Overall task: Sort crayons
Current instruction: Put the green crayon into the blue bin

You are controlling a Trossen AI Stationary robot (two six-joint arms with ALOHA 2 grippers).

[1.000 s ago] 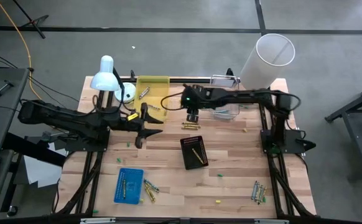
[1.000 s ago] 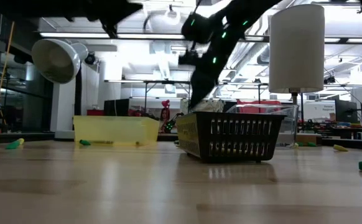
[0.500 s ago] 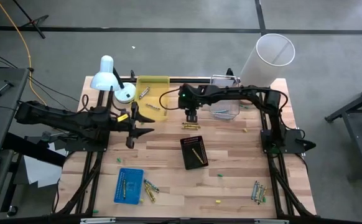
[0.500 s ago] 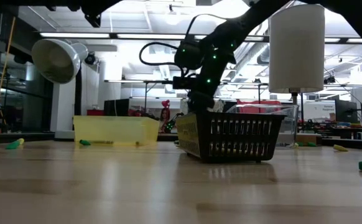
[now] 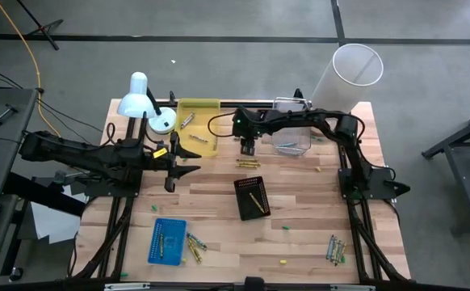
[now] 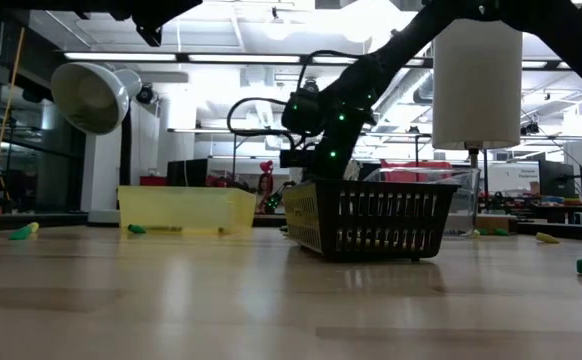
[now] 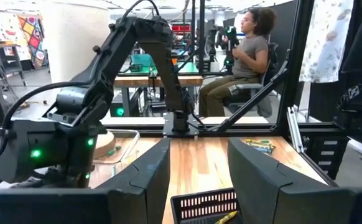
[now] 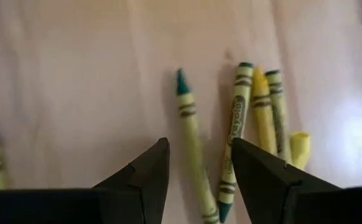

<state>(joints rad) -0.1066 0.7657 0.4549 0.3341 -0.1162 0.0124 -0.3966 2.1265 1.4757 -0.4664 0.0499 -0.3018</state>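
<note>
Crayons (image 8: 234, 134) lay on the table (image 5: 300, 234) under the right tool (image 8: 196, 165), fingers wide, empty. Left tool (image 5: 188, 160) sat wide at 9 o'clock.

The table (image 5: 300, 242) is pale wooden planks with a smooth, faintly glossy finish; on it, the black basket (image 5: 252, 197) looks like matt slotted plastic; the yellow tray (image 6: 186, 209) is translucent plastic; the crayons (image 8: 234, 146) wear matt paper wrappers.

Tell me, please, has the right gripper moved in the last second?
Yes. In the low view the right gripper has come down toward the table, and now hangs open above loose crayons.
</note>
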